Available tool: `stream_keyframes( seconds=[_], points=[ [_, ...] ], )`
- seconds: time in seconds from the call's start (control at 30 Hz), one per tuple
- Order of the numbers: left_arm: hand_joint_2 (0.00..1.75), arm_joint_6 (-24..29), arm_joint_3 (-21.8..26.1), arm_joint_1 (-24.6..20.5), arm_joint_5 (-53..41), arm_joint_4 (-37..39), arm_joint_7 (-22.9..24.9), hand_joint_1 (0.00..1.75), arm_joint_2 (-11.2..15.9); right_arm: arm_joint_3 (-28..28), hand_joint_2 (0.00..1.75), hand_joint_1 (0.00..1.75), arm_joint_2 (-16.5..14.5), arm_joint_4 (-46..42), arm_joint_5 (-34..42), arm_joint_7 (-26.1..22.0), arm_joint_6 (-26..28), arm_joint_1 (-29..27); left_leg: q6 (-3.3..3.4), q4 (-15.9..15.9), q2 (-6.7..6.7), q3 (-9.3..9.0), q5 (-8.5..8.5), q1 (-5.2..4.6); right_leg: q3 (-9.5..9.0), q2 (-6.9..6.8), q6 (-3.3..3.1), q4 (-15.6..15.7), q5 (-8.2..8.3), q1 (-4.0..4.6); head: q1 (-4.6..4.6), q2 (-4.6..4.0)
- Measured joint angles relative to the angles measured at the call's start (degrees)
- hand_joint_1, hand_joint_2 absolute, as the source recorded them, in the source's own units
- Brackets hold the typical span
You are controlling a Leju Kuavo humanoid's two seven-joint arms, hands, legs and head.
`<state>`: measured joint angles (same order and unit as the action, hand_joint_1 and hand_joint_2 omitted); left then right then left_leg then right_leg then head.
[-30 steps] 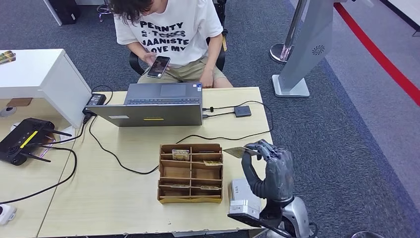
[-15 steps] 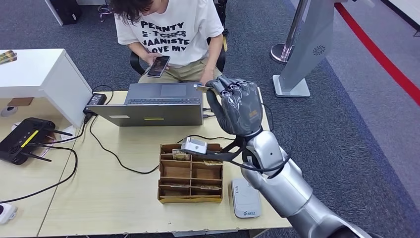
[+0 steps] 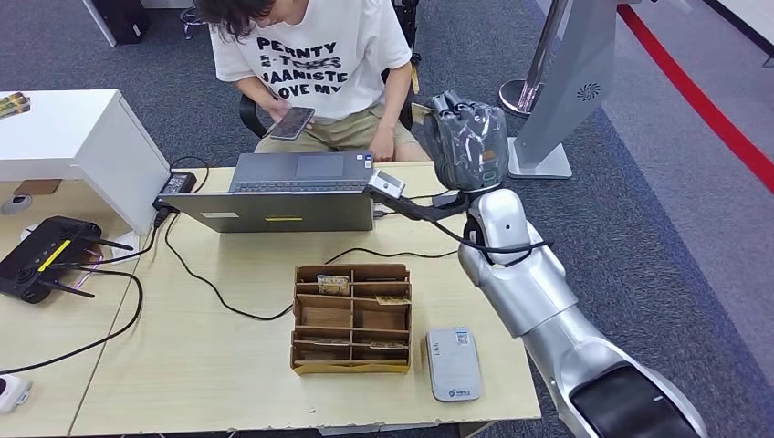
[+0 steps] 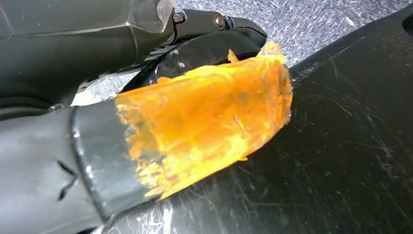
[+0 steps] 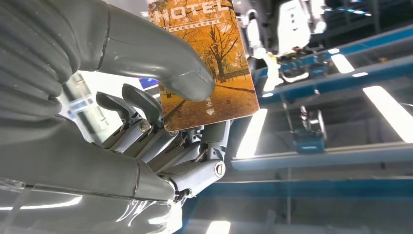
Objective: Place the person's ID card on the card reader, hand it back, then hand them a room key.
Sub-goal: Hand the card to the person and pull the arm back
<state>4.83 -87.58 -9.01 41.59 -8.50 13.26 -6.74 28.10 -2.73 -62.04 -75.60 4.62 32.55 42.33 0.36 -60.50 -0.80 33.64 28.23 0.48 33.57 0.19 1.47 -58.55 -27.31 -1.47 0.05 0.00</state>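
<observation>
The right hand (image 3: 467, 137) is raised past the far table (image 3: 228, 365) edge, its thumb pressing a hotel room key (image 5: 207, 58) against curled fingers (image 5: 146, 131), presenting it toward the seated person (image 3: 310, 55), who looks at a phone (image 3: 292, 122). The left hand's fingers cannot be made out; it probably hangs idle

Head camera looked down over the tabletop (image 3: 228, 365); right wrist camera sat tight behind the right robot hand (image 5: 146, 126), facing upward. Both caught that hand.
</observation>
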Motion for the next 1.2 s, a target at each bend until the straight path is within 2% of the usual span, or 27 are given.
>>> stream_keyframes(
  seconds=[0.43, 1.1, 1.17, 1.2],
  points=[
    [0.00, -0.5, 0.0, -0.2, -1.1, 0.0, 0.0, 0.00, 0.0, -4.5, 1.75, 1.75, -0.5, 6.2, -1.8, 0.6, 1.2, 0.8, 0.00, 0.0, 0.00, 0.00, 0.00, 0.00, 0.01, 0.00, 0.00, 0.0, 0.00, 0.00, 0.00, 0.00],
    [0.00, -0.7, -0.1, -0.2, -1.7, 0.0, 0.0, 0.00, 0.0, -6.1, 1.75, 1.75, -0.6, 8.8, -2.3, 0.0, 2.6, 0.3, 0.00, 0.0, 0.00, 0.00, 0.00, 0.00, 0.02, 0.01, 0.00, 0.0, 0.00, 0.00, -0.01, 0.00],
    [0.00, -0.7, -0.1, -0.2, -1.7, 0.0, 0.0, 0.00, 0.0, -6.1, 1.75, 1.67, -0.6, 8.8, -2.4, 0.0, 2.6, 0.2, 0.00, 0.0, 0.00, 0.00, 0.00, 0.00, 0.02, 0.01, 0.00, 0.0, 0.00, 0.00, -0.01, 0.00],
    [0.00, -0.7, -0.1, -0.2, -1.7, 0.0, 0.0, 0.00, 0.0, -6.1, 1.75, 1.44, -0.6, 8.8, -2.4, 0.0, 2.7, 0.2, 0.00, 0.0, 0.00, 0.00, 0.00, 0.00, 0.02, 0.01, 0.00, 0.0, 0.00, 0.00, -0.01, 0.00]
  ],
)
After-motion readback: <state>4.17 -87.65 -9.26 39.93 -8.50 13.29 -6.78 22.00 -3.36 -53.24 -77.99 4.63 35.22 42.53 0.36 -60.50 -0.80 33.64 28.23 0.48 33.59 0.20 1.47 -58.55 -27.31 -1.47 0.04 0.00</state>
